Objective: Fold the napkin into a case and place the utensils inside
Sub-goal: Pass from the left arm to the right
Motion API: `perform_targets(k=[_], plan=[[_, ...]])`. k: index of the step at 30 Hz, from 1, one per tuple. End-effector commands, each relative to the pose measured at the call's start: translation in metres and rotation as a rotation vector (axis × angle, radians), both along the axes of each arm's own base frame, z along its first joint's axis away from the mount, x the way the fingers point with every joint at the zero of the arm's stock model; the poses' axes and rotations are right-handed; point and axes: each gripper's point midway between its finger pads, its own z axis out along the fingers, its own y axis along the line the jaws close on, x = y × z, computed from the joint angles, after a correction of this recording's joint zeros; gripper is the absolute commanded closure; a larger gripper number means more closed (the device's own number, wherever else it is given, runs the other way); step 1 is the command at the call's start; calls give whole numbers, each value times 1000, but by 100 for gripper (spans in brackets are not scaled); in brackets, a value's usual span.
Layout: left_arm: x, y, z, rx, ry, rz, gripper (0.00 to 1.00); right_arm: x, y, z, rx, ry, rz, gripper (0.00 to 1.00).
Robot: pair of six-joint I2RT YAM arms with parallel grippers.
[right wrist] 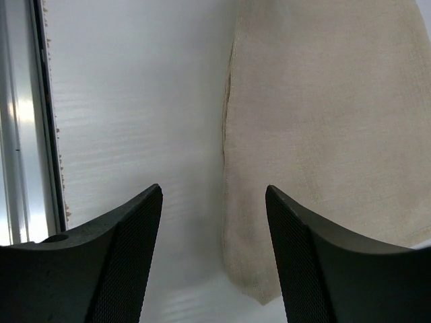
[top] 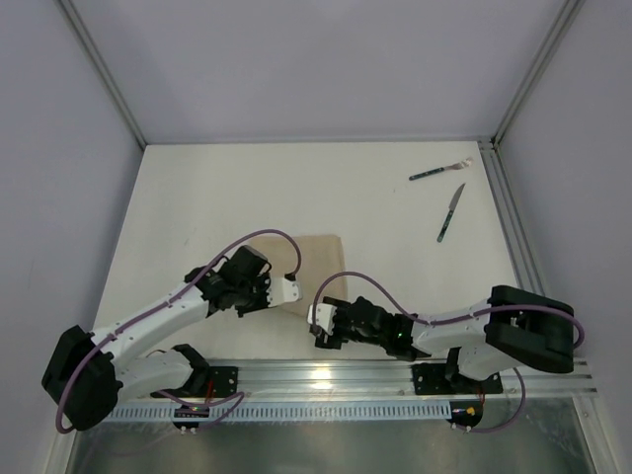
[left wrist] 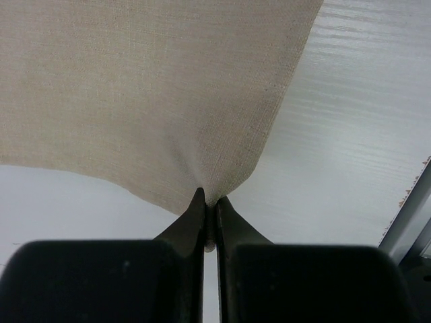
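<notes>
Nearest the rail, my right gripper (right wrist: 214, 195) stands with jaws apart over the edge of the napkin (top: 318, 259). My left gripper (left wrist: 210, 202) is pinched tight on a corner of the cloth. Far right on the table (top: 227, 197), the fork (top: 439, 171) and knife (top: 451, 212) lie apart.

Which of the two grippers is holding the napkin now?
The left gripper: its jaws are shut on a corner of the napkin. The right gripper stands open at the napkin's edge and grips nothing.
</notes>
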Motion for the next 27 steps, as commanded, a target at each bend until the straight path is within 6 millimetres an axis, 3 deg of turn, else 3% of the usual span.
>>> perform_targets(k=[1, 10, 14, 18, 19, 22, 23, 27], plan=[[3, -6, 13, -42, -4, 3, 100, 22, 23, 28, 72, -125, -43, 33], [3, -6, 16, -67, 2, 10, 100, 28, 34, -5, -74, -163, -66, 33], [3, -4, 16, -70, 5, 15, 100, 28, 27, -31, -178, -193, -75, 33], [3, -5, 17, -79, 14, 16, 100, 33, 17, -43, -257, -205, -127, 38], [3, -4, 16, -79, 16, 18, 100, 35, 14, -45, -279, -209, -140, 40], [2, -4, 14, -81, 32, 16, 100, 37, 3, -57, -332, -207, -169, 63], [2, -3, 14, -82, 32, 21, 100, 37, 2, -59, -343, -207, -170, 63], [2, -3, 12, -90, 50, 23, 100, 34, -1, -65, -366, -177, -173, 84]])
